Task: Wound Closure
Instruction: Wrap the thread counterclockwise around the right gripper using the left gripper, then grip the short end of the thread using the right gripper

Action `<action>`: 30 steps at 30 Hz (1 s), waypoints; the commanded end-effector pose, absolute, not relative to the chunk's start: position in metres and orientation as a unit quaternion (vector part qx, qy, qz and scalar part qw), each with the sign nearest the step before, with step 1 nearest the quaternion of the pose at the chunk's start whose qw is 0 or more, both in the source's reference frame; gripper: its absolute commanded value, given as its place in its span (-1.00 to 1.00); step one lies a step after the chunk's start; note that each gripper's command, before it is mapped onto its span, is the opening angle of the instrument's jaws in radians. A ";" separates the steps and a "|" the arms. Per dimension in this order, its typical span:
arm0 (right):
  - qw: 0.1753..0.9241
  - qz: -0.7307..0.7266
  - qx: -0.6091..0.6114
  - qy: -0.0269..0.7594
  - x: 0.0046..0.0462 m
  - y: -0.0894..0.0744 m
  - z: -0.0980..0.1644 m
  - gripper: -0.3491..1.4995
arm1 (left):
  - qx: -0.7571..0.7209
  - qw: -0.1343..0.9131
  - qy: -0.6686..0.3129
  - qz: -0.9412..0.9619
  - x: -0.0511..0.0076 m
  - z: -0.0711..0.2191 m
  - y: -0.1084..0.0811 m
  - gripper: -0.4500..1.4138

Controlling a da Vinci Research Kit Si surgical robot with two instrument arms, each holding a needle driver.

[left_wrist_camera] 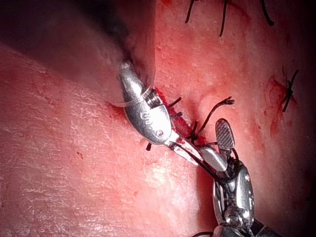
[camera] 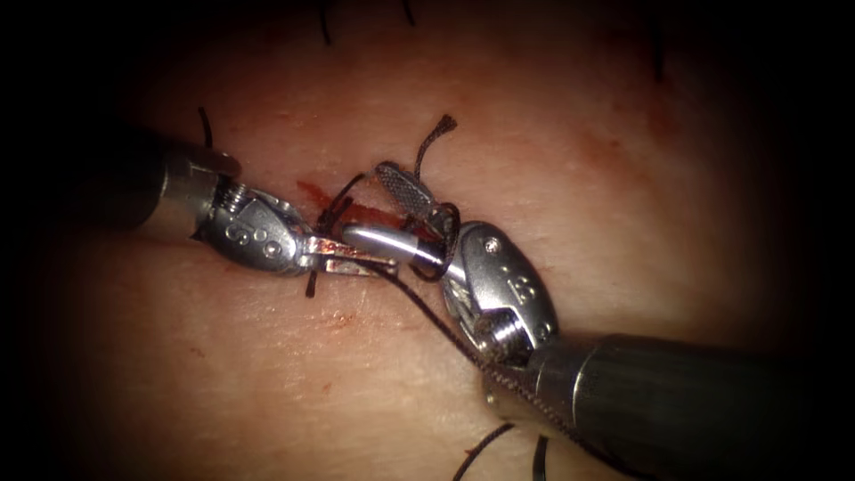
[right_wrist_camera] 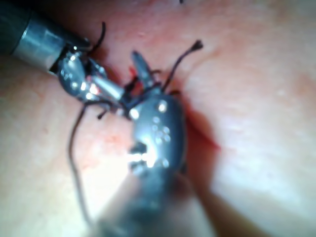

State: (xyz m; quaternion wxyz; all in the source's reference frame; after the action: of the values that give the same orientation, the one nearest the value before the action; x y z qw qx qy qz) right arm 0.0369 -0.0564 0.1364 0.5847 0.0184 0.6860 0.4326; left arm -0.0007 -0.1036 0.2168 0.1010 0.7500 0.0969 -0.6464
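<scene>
My left tool (camera: 343,260) sits just left of the cut (camera: 356,212), jaws closed flat on the thread (camera: 427,316). The dark strand leaves the jaw tips and runs down and away from the cut, passing over my right tool's body and along its shaft.

My right tool (camera: 392,214) comes in from the right of the cut with jaws spread wide over it: one jaw, ridged face up, points past the cut's far side; the other lies smooth and rounded right above the cut, its tip close to my left tool's jaw tips. Nothing is gripped between them. Thread is looped around the base of these open jaws at the wrist.

A short cut end of thread (camera: 435,138) with a frayed tip stands up from the tissue (camera: 570,160) just beyond the ridged jaw. Knot strands (camera: 334,214) cluster at the cut's left edge beside my left jaws. Red fluid (camera: 312,191) smears the cut and the skin just left of it.

Can't make out the needle anywhere near the cut.

The left wrist view matches: left tool (left_wrist_camera: 183,150) clamped on the strand, right tool (left_wrist_camera: 219,148) open. Earlier stitch ends (left_wrist_camera: 289,91) sit well away from the cut.
</scene>
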 end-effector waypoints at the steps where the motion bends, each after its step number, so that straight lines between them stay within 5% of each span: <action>1: 0.599 0.444 0.006 0.667 0.0369 -0.057 0.136 0.56 | 0.748 0.095 0.094 -0.650 -0.0011 0.217 -0.104 -1.00; 6: 0.637 0.469 -0.013 0.612 0.0368 -0.057 0.136 0.65 | 0.742 0.086 0.086 -0.659 -0.0010 0.217 -0.104 -1.00; 21: 0.626 0.625 0.023 0.466 0.0362 -0.056 0.141 0.51 | 0.726 0.083 0.085 -0.677 -0.0030 0.217 -0.104 -1.00; 30: 0.613 0.634 0.056 0.469 0.0374 -0.054 0.142 0.45 | 0.722 0.082 0.084 -0.682 -0.0035 0.217 -0.104 -1.00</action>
State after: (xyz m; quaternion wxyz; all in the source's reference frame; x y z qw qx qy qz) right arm 0.0367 -0.0539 0.1412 0.6128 0.0553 0.4674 0.6348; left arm -0.0030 -0.1032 0.2161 0.0836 0.7218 0.0838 -0.6819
